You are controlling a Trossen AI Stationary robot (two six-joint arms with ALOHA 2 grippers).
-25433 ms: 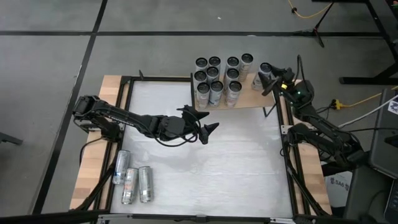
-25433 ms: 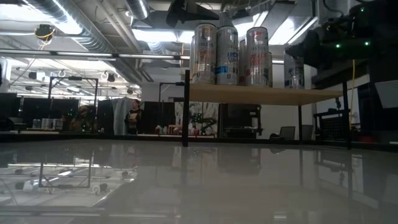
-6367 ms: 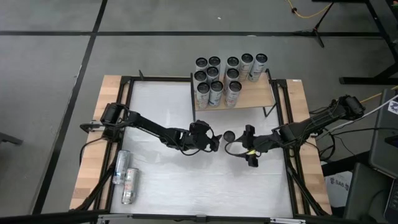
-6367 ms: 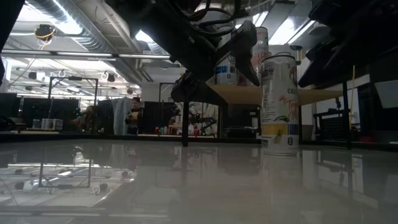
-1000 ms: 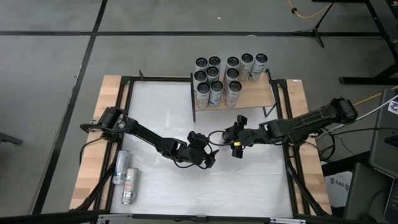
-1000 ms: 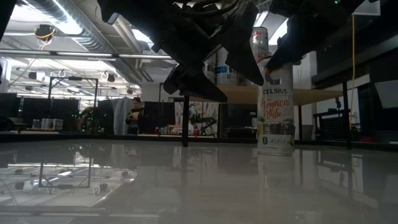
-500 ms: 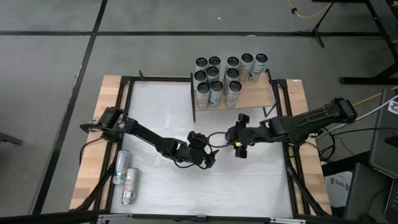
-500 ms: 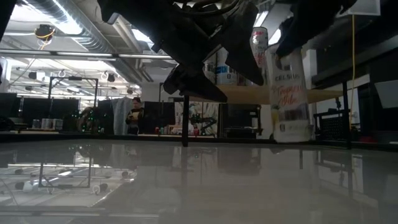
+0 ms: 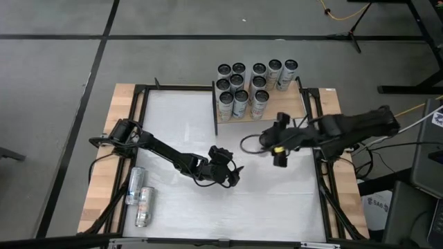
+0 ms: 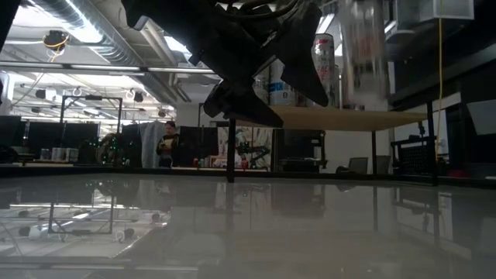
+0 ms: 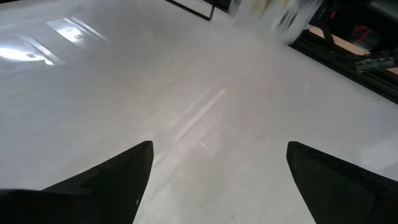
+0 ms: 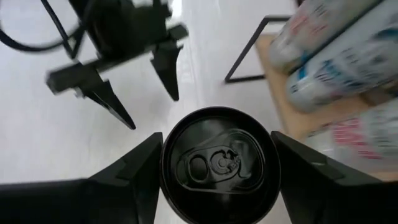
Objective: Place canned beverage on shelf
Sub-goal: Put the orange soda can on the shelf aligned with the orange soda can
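Observation:
The canned beverage (image 12: 217, 163), a tall can with a dark top, hangs upright in the air with my right gripper (image 9: 275, 142) shut on it. In the low view the can (image 10: 364, 54) shows blurred, about level with the shelf board. The shelf (image 9: 280, 109), a pale wooden board on black posts, stands at the table's far right and bears several upright cans (image 9: 239, 86). My left gripper (image 9: 232, 173) stands open over the table's middle, near and left of the can, with nothing between its fingers (image 11: 112, 180). My right gripper pinches the can between its two fingers (image 12: 134, 177), one on each side of the can's upper wall just under the rim (image 12: 164, 186). The fingers come from the table's right side, slanting down. The can hangs upright, lifted clear of the table.
Two more cans (image 9: 140, 196) lie on their sides at the table's near left edge, by the pale wooden strip. The shelf's black posts (image 10: 231, 136) stand on the white tabletop (image 9: 180, 124). A person stands in the room far behind the table (image 10: 167, 143).
My right gripper has gone up with the can, which stood on the table a second ago and now hangs clear of it, still upright, near the height of the shelf board.

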